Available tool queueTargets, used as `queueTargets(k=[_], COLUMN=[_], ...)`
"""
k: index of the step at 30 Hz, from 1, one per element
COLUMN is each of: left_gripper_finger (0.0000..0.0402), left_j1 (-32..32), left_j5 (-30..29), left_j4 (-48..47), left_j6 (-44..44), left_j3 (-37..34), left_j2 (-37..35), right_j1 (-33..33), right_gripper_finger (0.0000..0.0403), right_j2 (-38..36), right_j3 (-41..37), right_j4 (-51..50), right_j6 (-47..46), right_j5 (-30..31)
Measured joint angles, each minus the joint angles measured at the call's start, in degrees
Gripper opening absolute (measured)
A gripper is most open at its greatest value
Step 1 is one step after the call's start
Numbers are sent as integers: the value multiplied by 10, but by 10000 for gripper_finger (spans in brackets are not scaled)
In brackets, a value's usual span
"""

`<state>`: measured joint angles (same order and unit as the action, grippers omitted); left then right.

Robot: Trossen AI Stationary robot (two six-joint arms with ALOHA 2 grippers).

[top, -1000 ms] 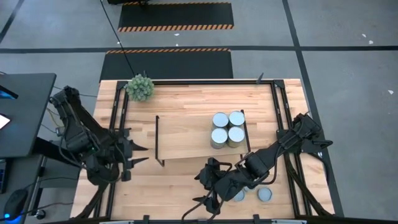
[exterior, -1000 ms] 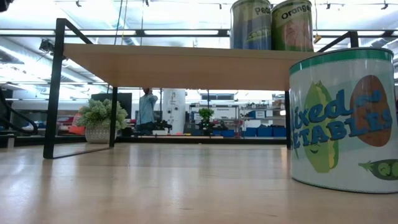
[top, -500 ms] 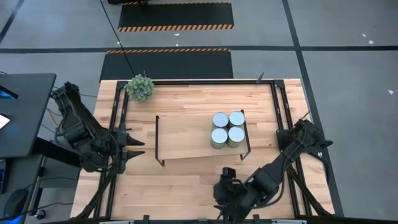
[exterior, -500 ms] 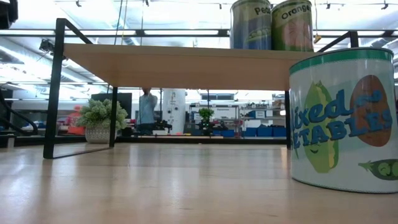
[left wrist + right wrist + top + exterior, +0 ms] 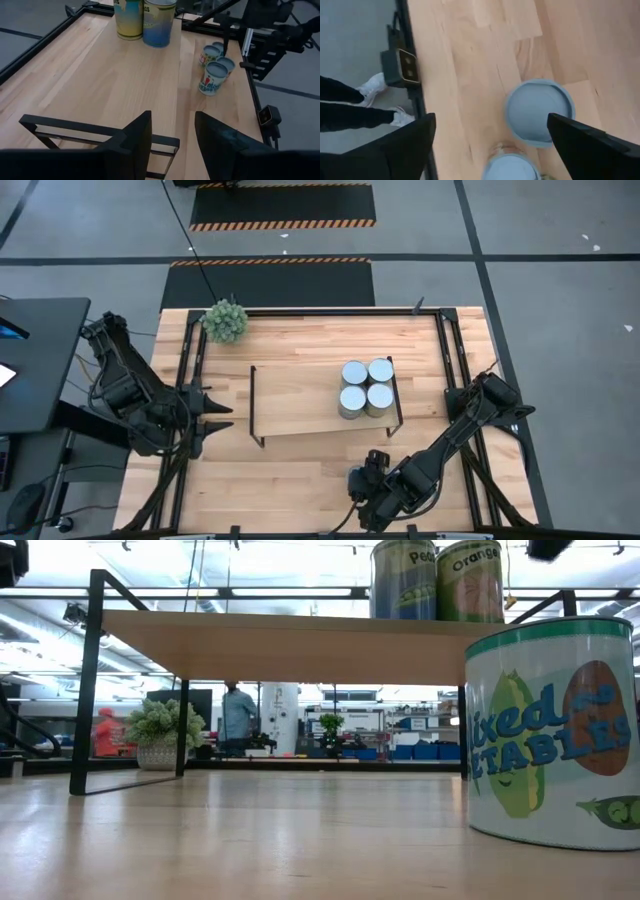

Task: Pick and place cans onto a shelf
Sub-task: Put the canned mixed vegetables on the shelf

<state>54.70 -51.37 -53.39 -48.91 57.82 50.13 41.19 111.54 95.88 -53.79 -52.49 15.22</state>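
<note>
Silvery grey-blue lids mark the four cans on the shelf (image 5: 365,386), packed in a tight two-by-two block at the right end of the light-wood shelf (image 5: 300,405), whose thin black rod frames stand at both ends. From bench level their sides show olive green with printed labels, and a larger-looking can (image 5: 553,730) with a white label, a green band and vegetable pictures stands on the bench (image 5: 290,475) close to the camera. The left wrist view shows a small cluster of cans (image 5: 215,70) standing on the bench beyond the shelf's end, near the right edge frame.

The right end effector (image 5: 372,490) hangs over the near edge of the bench, right of centre; its fingers (image 5: 592,145) are spread wide with nothing between them, directly above two grey-blue can tops (image 5: 538,112). Compared with a second ago, this arm has swung from a spot nearer the shelf's front edge out toward the bench's near edge, and it now covers the loose cans that were visible beside it in the overhead view. The left end effector (image 5: 218,417) waits at the left side of the bench, its fingers parted and empty, drawn slightly back from where it was. The shelved cans have not moved.
</note>
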Motion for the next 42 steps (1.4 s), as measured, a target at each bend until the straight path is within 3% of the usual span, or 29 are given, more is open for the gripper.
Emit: queueTargets(k=[18, 33, 42], left_gripper_finger=[155, 155, 155], left_j1=[0, 0, 0], left_j5=[0, 0, 0], left_j4=[0, 0, -1], left_j6=[0, 0, 0], left_j3=[0, 0, 0], left_j2=[0, 0, 0], right_j1=[-35, -42, -44], right_gripper_finger=[398, 397, 329], right_j2=[0, 0, 0], right_j3=[-61, -117, -133], right_j4=[33, 93, 120], right_j6=[166, 193, 197], right_j5=[6, -17, -21])
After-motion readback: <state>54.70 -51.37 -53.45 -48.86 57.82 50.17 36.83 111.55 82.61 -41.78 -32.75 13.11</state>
